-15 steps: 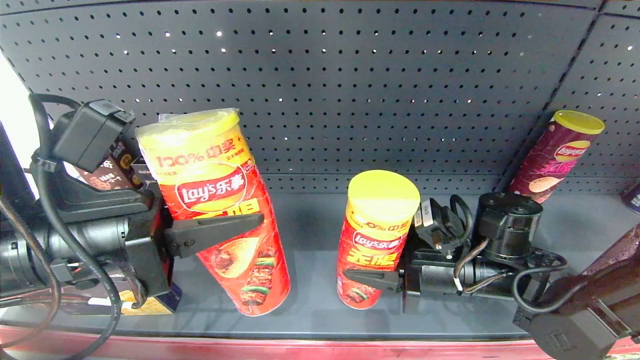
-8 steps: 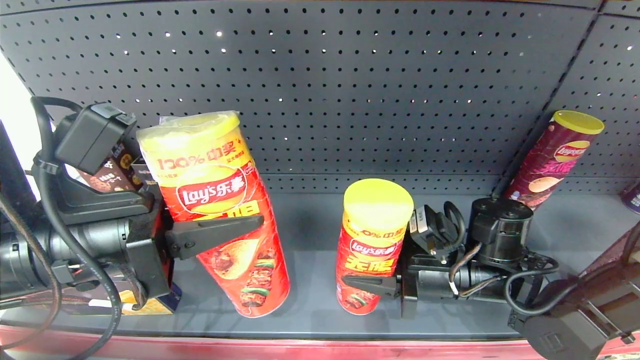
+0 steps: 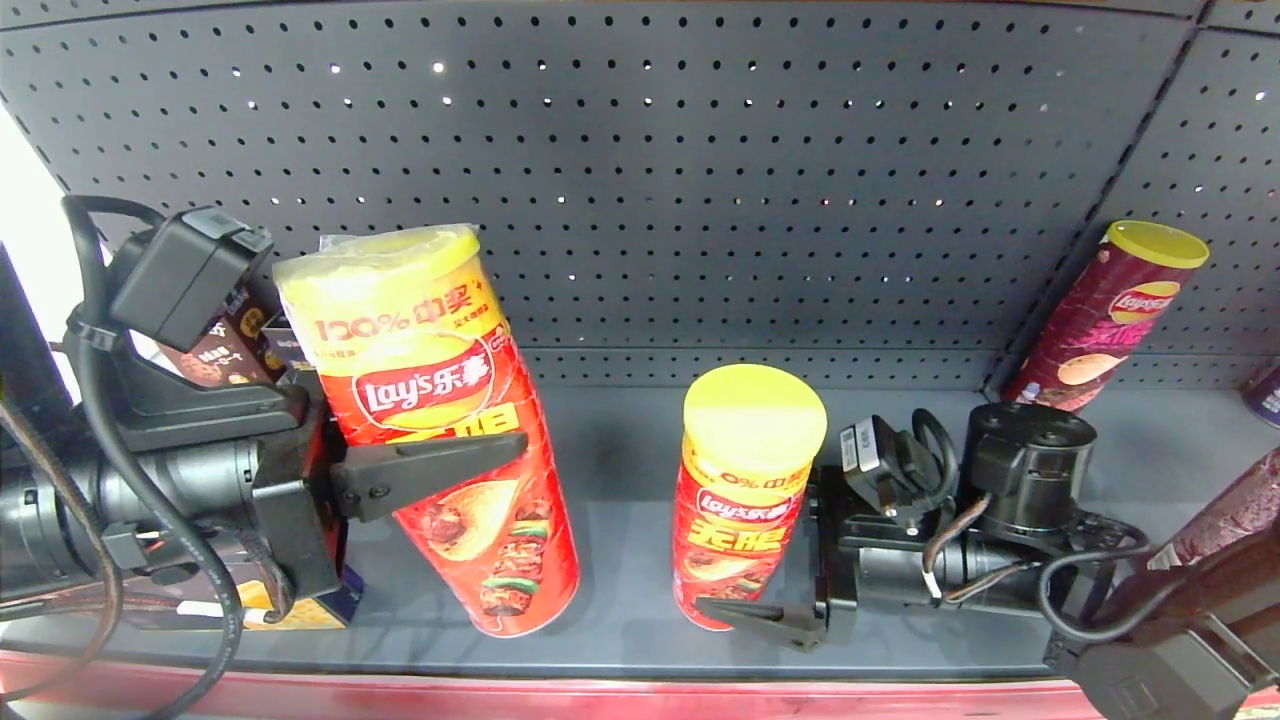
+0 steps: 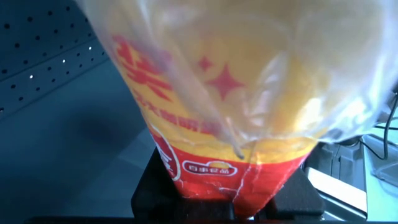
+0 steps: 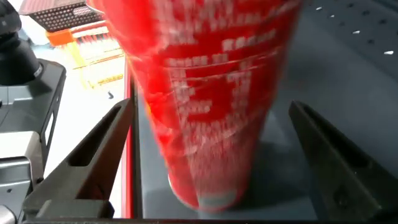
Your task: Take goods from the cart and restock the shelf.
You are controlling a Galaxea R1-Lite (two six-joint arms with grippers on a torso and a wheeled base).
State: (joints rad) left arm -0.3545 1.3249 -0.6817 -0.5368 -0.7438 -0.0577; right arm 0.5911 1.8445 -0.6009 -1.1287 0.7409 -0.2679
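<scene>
A tall red chip can (image 3: 420,350) with a yellow lid and a clear plastic wrap hangs tilted over the left of the grey shelf (image 3: 620,440). My left gripper (image 3: 480,440) is shut on its middle. In the left wrist view the wrapped can (image 4: 236,124) rises out of the gripper. A shorter red chip can (image 3: 745,500) stands upright on the shelf at the centre. My right gripper (image 3: 720,560) is open around its lower part, and the near finger (image 3: 760,615) is clear of it. In the right wrist view this can (image 5: 211,93) sits between the spread fingers of my right gripper (image 5: 211,109) with gaps on both sides.
A purple chip can (image 3: 1110,310) stands near the pegboard at the right. A dark snack box (image 3: 215,345) stands behind my left arm, and a flat box (image 3: 290,605) lies at the shelf's front left. The red shelf lip (image 3: 600,700) runs along the front.
My right gripper has opened off the short can; its near finger dropped toward the shelf front and the arm drew back slightly to the right. The left arm and its can stayed put.
</scene>
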